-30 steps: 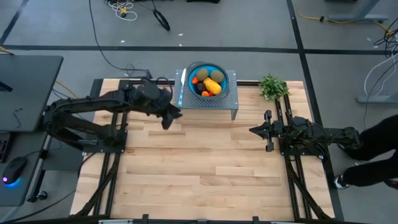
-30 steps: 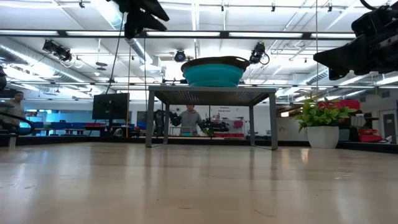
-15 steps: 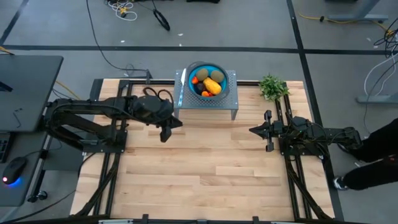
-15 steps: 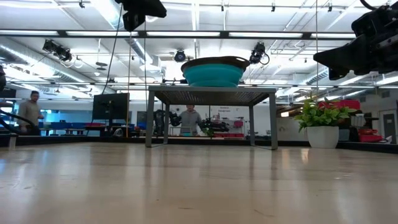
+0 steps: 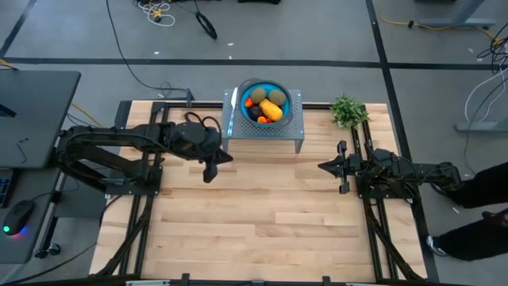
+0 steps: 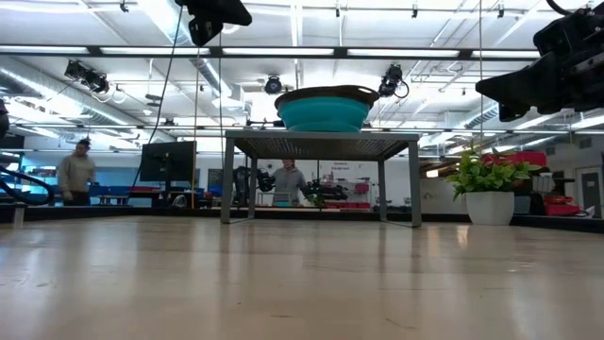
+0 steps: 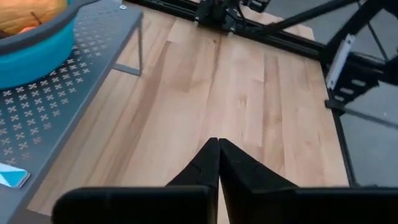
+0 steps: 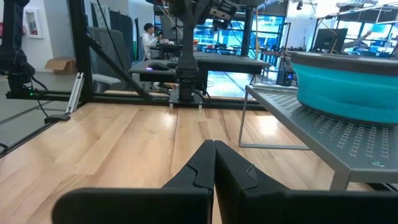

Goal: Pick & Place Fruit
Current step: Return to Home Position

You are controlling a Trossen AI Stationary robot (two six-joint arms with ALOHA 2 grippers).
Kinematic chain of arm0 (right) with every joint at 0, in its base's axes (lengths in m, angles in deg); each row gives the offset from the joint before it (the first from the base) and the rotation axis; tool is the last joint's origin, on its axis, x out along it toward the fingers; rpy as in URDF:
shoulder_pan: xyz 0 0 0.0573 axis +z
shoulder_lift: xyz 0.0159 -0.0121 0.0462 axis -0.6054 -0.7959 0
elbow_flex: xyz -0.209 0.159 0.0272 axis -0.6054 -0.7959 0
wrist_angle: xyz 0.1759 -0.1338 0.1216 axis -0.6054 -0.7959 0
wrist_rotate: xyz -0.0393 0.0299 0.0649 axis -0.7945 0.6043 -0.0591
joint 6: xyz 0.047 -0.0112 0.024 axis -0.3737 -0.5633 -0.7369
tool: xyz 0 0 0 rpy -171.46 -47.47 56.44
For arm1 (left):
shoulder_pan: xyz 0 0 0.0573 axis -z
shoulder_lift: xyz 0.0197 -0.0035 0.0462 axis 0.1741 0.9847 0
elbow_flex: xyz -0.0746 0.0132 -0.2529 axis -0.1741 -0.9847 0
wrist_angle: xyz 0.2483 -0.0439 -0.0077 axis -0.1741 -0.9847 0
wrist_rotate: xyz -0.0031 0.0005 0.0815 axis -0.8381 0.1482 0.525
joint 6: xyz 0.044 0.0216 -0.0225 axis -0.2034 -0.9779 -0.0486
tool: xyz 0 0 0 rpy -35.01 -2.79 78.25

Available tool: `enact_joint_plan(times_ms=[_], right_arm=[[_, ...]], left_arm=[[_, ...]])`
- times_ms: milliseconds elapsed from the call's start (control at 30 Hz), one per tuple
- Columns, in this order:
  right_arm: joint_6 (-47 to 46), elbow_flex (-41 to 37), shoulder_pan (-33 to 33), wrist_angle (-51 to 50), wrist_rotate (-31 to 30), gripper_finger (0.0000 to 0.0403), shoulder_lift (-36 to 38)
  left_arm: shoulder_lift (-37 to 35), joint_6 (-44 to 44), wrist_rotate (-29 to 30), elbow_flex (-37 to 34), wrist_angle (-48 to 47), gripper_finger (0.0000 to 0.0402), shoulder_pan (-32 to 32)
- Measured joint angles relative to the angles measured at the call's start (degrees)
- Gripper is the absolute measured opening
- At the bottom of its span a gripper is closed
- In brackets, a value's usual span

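Note:
The fruit lies in a blue bowl (image 5: 264, 102) on a grey perforated metal stand (image 5: 294, 119) at the table's far middle: two brown-green ovals (image 5: 277, 97), a yellow-orange piece (image 5: 272, 110) and small red-orange ones (image 5: 248, 102). My left gripper (image 5: 216, 164) hovers shut above the table, left of the stand and a little nearer than it, with nothing between its fingers (image 7: 213, 144). My right gripper (image 5: 321, 167) is also shut and waits level at the right, pointing left (image 8: 210, 144).
A small green potted plant (image 5: 347, 110) stands at the far right of the table. A slim silvery-blue stick (image 5: 233, 102) lies on the stand left of the bowl. Bare wooden tabletop (image 5: 270, 214) spreads across the middle and near side. A person walks in the room behind (image 6: 75, 179).
My left gripper has swung away from the stand's left end toward the table's near edge, staying high, and its fingers have shut on nothing. The fruit and the bowl have stayed put.

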Motion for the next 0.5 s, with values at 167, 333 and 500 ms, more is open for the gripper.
enact_joint_plan(times_ms=[167,333,500], right_arm=[[0.0,0.0,0.0,0.0,0.0,0.0007,0.0],[0.0,0.0,0.0,0.0,0.0,0.0007,0.0],[0.0,0.0,0.0,0.0,0.0,0.0007,0.0]], left_arm=[[-0.2,-3.3,-2.9,-0.6,0.2,0.0006,0.0],[-3.2,-3.2,-3.5,-6.0,0.5,0.0004,0.0],[-8.6,-4.2,-3.7,-12.7,2.9,0.0003,0.0]])
